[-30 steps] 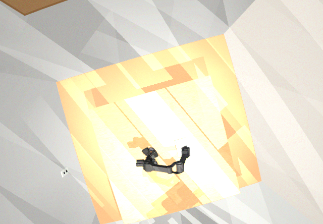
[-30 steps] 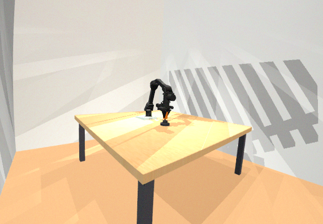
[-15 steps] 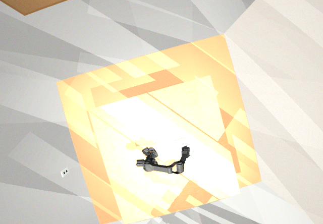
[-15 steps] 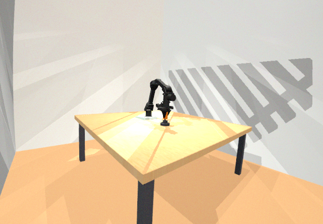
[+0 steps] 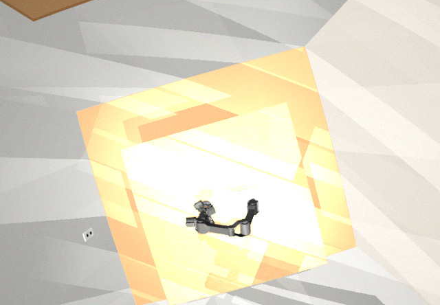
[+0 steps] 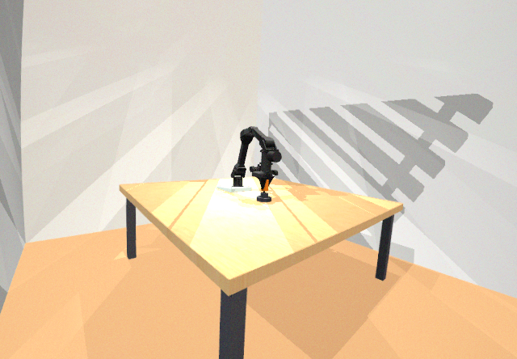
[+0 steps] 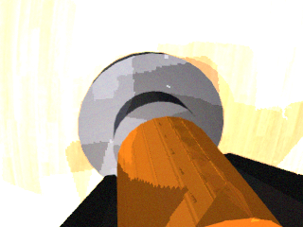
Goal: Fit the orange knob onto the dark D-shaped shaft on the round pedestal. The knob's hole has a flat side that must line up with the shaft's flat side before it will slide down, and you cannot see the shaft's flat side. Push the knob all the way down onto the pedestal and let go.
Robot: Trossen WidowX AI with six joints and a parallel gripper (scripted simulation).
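1. The black two-fingered pincer (image 5: 205, 207) (image 6: 264, 185) (image 7: 169, 176) is clamped on the knob; in the wrist view its dark fingers flank it at about 8 and 4 o'clock.
2. The orange cylindrical knob (image 6: 266, 185) (image 7: 166, 161) is in the pincer, over the round pedestal. Its side is smooth and rounded, with faint lengthwise bands; patches of bright orange and brownish shade, some with jagged edges, cross it. A brighter orange edge shows at 6 o'clock in the wrist view. The hole and its flat side are hidden.
3. Beneath is the round, stepped pedestal (image 6: 263, 199) (image 7: 151, 71), dark from outside and grey from the wrist. Its broad rim shows from about 8 o'clock over 12 to 4 around the knob's far end, with a dark crescent along the raised middle. The shaft is hidden, so how far the knob sits on it cannot be told.
4. Above, the black jointed arm (image 5: 217, 228) (image 6: 250, 131) bends over the pedestal. In the exterior view its foot stands at about 10 o'clock from the pedestal, on a pale flat plate (image 6: 246, 188).
5. The light wooden surface (image 5: 192, 269) (image 6: 233, 242) carries these, with dark square legs (image 6: 232, 322) beneath.
6. In the top view, a white wall socket (image 5: 85, 237) lies toward 8 o'clock, beyond the surface.
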